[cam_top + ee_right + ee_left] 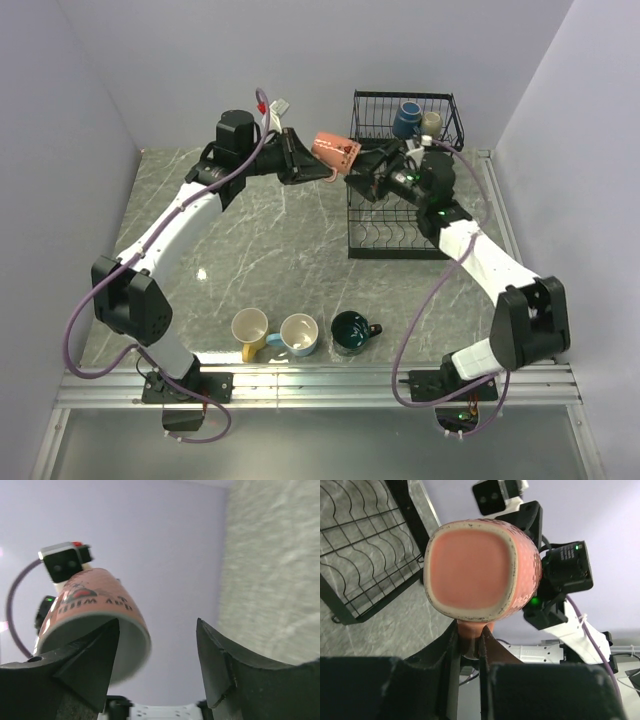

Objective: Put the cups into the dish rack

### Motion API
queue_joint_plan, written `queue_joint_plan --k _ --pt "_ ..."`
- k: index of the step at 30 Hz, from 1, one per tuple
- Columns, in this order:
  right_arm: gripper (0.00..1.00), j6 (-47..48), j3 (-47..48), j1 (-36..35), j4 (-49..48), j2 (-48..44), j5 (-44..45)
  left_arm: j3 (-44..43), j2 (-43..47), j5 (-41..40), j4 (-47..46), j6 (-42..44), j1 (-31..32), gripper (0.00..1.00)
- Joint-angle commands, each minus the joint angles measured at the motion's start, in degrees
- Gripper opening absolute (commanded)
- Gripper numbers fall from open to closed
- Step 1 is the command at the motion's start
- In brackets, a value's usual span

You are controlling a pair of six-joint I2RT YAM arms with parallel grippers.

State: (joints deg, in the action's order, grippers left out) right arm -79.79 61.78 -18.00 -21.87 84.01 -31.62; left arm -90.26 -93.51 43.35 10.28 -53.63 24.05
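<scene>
Sideways, the dimpled orange-pink mug (480, 567) shows its cream-edged base.

The grey stone table (270, 240) holds a black dish rack (385, 240) at the far right. A yellow cup (249, 328), a light blue cup (299, 334) and a dark green cup (351, 330) sit in a row near the front.

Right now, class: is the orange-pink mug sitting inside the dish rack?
No. The left claw grips the orange-pink mug by its handle, holding it in the air outside the dish rack.
</scene>
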Motion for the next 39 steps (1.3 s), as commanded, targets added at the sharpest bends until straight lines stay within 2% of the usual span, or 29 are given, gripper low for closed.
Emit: queue_joint_plan --k 1,3,7,9,10,11,12,13,15,17,20,21,23,26,27,28,31,35,39 --pt "0.7 11.12 -3.31 4.45 9.89 -7.18 -3.18 -1.15 4.65 2.96 -1.41 4.4 -0.15 0.0" --pt "0.7 14.82 -4.73 8.41 13.67 -10.34 -4.06 -0.97 5.36 3.75 -0.8 6.15 -0.15 0.0" --pt "0.7 28.77 -4.48 15.44 27.8 -14.39 -4.6 0.86 6.85 7.08 -1.57 8.27 -0.15 0.0" --pt "0.7 33.88 -2.99 17.02 31.25 -15.36 -3.81 2.18 7.9 9.29 -2.2 8.45 -0.06 0.01" --pt "0.72 34.26 -2.2 17.03 29.18 -15.1 -5.11 3.32 8.34 10.08 -2.63 8.45 0.46 0.0" --pt "0.72 33.83 -1.93 17.03 25.68 -14.49 -7.91 3.94 8.7 10.69 -2.38 9.23 0.82 0.0" --pt "0.74 33.13 -0.97 17.03 21.99 -13.09 -14.98 4.91 9.57 11.83 -2.11 9.59 1.34 0.0" --pt "0.77 33.03 3.22 17.03 19.69 -8.9 -18.88 5.53 10.01 12.71 -2.28 9.77 2.56 0.0" --pt "0.8 33.29 9.21 16.95 19.31 -3.88 -30.46 6.84 11.59 15.52 -2.72 9.59 3.54 0.0" --pt "0.87 31.99 15.73 16.94 18.28 0.61 -35.6 9.22 12.74 17.81 -3.6 9.42 4.51 0.0" --pt "0.95 9.29 11.1 16.16 -10.55 2.47 -39.31 10.37 14.67 19.92 -2.82 10.73 4.51 0.0" --pt "0.96 -2.97 9.34 15.72 -25.7 3.43 -39.92 10.54 15.11 20.45 -2.12 10.56 4.6 0.0" --pt "0.96 -9.75 9.06 13.97 -33.39 6.06 -42.12 10.28 15.29 20.81 0.34 11.87 4.51 0.0" --pt "0.98 -3.03 9.76 9.85 -24.57 4.51 -44.4 11.33 16.52 20.29 3.94 13.8 4.42 0.0" --pt "0.99 2.39 10.11 8.35 -20.97 4.15 -45.11 11.42 16.61 19.93 5.43 14.51 4.51 0.01" --pt "0.99 4.45 10.81 6.94 -14.93 3.8 -45.9 11.59 16.7 19.32 8.67 15.3 4.51 0.0" --pt "0.98 9.37 10.21 2.54 -8.66 2.66 -47.92 13.52 17.31 17.91 10.2 16.89 4.6 0.0" --pt "0.98 12.02 8.45 1.48 -5.73 1.42 -48.01 14.15 17.31 17.03 10.89 17.15 4.77 0.01" --pt "0.97 15.86 10.72 0.16 -1.7 1.25 -49.24 13.97 15.48 16.15 12.38 18.11 6.18 0.01"
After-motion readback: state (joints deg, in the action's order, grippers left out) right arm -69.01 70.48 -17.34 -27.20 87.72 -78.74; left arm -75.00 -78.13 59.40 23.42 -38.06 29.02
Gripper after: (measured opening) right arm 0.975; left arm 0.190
